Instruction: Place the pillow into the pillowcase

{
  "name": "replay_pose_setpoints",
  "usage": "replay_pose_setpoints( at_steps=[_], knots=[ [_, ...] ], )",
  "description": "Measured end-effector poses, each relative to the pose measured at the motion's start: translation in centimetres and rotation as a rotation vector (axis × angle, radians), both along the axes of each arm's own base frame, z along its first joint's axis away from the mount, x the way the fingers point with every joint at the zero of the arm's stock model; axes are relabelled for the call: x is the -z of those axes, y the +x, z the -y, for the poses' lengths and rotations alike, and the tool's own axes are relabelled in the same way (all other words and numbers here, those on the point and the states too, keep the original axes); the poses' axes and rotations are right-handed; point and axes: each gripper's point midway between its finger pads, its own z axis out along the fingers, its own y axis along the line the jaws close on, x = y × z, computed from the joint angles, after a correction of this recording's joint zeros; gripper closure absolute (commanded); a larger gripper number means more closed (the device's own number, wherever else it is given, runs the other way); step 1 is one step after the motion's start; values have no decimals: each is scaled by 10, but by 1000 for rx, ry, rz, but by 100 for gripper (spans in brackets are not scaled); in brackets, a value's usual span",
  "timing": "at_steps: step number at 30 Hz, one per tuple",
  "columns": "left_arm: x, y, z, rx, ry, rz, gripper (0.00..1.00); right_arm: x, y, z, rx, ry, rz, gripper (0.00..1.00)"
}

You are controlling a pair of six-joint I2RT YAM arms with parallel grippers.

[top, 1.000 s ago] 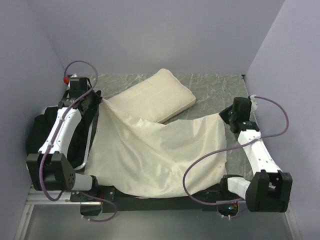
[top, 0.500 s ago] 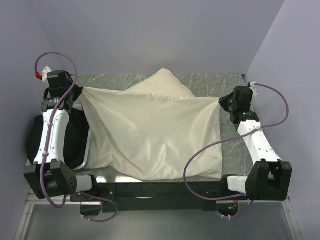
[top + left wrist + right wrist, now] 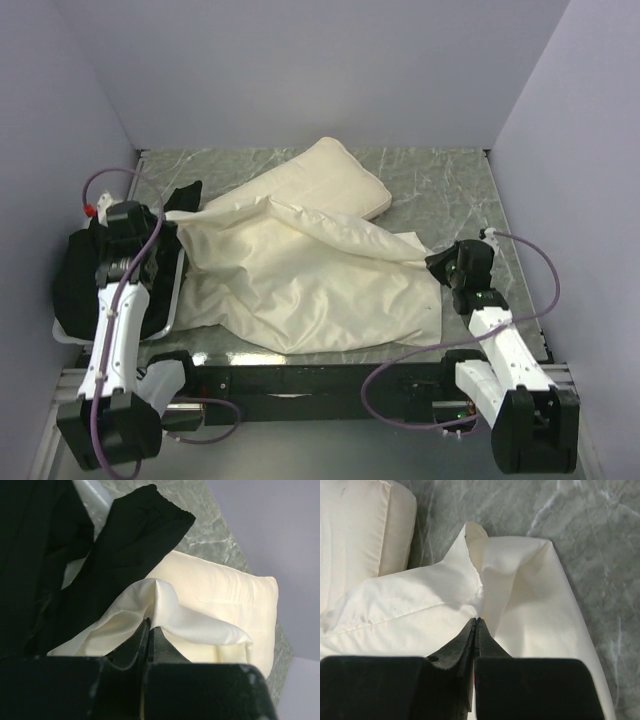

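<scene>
Left gripper (image 3: pixel 150 625): jaws pressed together on a thin fold at one corner of the limp, wrinkly cream-white fabric pillowcase (image 3: pixel 310 290). Right gripper (image 3: pixel 476 622): jaws also clamped tight, pinching the opposite corner of the same sack.

The pillowcase's long axis runs from one gripper to the other. Its held edge is slack and crumpled between them, and the rest lies flat on the side nearer the arm bases.

The plump rectangular cream cushion pillow (image 3: pixel 335 180) lies just beyond the held edge, past both sets of fingertips and roughly between them. Its long axis is diagonal, slanting from the left gripper's side away toward the far right, with one corner pointing at the back wall. The pillowcase's far edge drapes over the pillow's near side, touching it. The pillow sits outside the sack. I cannot tell whether the sack's mouth is open.

A black cloth heap (image 3: pixel 75 280) sits just beside and behind the left gripper, on its outer side. A white rim (image 3: pixel 172 305) peeks out from under it, but I cannot tell what that is. Everything rests on a grey-green marbled tabletop (image 3: pixel 440 190).
</scene>
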Motion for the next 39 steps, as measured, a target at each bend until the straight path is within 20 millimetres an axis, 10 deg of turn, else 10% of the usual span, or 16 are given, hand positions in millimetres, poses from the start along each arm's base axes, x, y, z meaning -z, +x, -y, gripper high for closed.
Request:
replay_pose_setpoints(
  at_steps=[4, 7, 12, 18, 21, 29, 39],
  knots=[
    [9, -21, -4, -36, -8, 20, 70, -3, -10, -6, -24, 8, 35, 100],
    [15, -19, 3, 13, -6, 17, 36, -15, -12, -32, -109, -15, 70, 100],
    [8, -7, 52, 217, 84, -13, 11, -43, 3, -82, -266, -40, 89, 100],
    [-62, -7, 113, 418, 149, 169, 10, -39, -7, -127, -390, -39, 85, 100],
    [-66, -21, 162, 562, 126, 216, 12, -37, -16, -149, -451, -30, 74, 100],
    [28, -95, 310, 990, 125, 103, 16, -64, -12, -201, -545, -22, 95, 100],
    [57, -112, 366, 979, 92, 239, 15, -84, -13, -236, -620, 3, 95, 100]
  ],
)
